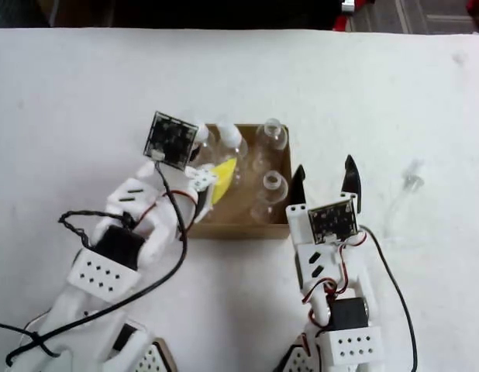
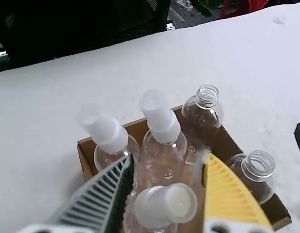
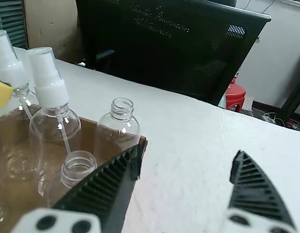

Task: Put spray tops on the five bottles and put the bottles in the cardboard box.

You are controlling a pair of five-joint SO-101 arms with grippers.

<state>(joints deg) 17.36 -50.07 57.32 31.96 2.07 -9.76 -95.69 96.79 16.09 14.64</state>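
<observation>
The cardboard box [image 1: 282,227] sits mid-table and holds several clear bottles. Two capped bottles [image 2: 108,136] [image 2: 162,126] stand at its far left. Two open-necked bottles [image 2: 204,104] [image 2: 257,167] stand on its right side, also seen as the farther one [image 3: 122,124] and the nearer one [image 3: 77,170]. My left gripper [image 2: 167,194] [image 1: 212,182] is inside the box, its grey and yellow fingers apart around a third capped bottle [image 2: 164,204], which is tilted. My right gripper [image 1: 325,174] [image 3: 187,160] hangs open beside the box's right wall, with nothing between its fingers.
A loose spray top [image 1: 406,186] with its thin tube lies on the white table to the right of my right gripper. A dark chair [image 3: 179,43] stands beyond the table's far edge.
</observation>
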